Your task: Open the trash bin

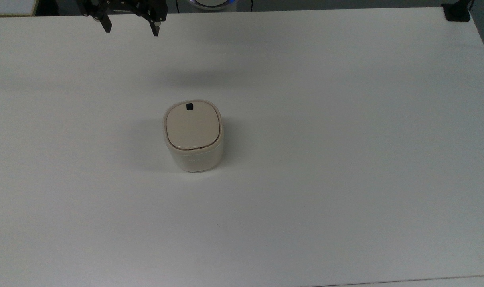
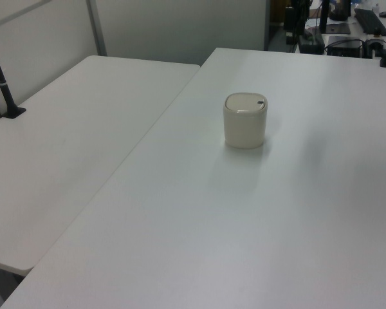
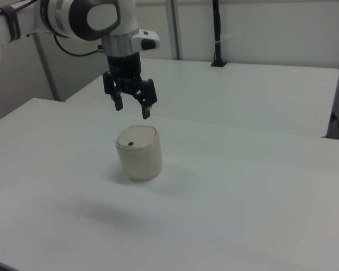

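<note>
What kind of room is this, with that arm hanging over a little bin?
Probably a robotics lab or office workroom. Plain white tables stand pushed together, a robot arm's open claw hangs above a small trash bin, and a desk with a keyboard sits in the background.

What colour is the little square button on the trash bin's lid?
Black. The button sits near the lid's far edge on the trash bin; the top view shows it best.

The trash bin (image 1: 193,135) stands alone mid-tabletop (image 1: 345,159), well apart from every edge; bare surface surrounds it; air above its lid is unobstructed.
</note>
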Controlling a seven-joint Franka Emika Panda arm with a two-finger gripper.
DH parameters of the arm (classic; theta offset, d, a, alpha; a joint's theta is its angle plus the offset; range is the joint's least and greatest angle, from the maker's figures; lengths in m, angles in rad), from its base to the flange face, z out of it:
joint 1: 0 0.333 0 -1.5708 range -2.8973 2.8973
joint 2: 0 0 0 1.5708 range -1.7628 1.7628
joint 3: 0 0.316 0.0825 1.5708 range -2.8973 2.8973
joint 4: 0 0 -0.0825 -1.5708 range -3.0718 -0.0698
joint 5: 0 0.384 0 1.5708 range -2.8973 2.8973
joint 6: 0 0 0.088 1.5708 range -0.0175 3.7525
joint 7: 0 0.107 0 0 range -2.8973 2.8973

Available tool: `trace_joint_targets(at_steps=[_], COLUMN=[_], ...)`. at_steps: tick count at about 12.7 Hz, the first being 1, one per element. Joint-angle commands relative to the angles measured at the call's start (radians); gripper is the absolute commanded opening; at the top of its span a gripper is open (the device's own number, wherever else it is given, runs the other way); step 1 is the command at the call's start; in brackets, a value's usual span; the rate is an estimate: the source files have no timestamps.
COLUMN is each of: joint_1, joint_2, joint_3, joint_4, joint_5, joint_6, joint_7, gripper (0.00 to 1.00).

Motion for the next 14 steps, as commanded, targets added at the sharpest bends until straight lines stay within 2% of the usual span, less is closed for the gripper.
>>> trace_joint_targets(at_steps=[1, 14], joint_1=[0.007, 0.01], joint_2=[-0.016, -0.007], joint_3=[0.002, 0.004], joint_4=[-0.018, -0.017], joint_5=[-0.024, -0.039], joint_6=[-0.002, 0.003], joint_7=[0.011, -0.015], gripper=[1.0, 1.0])
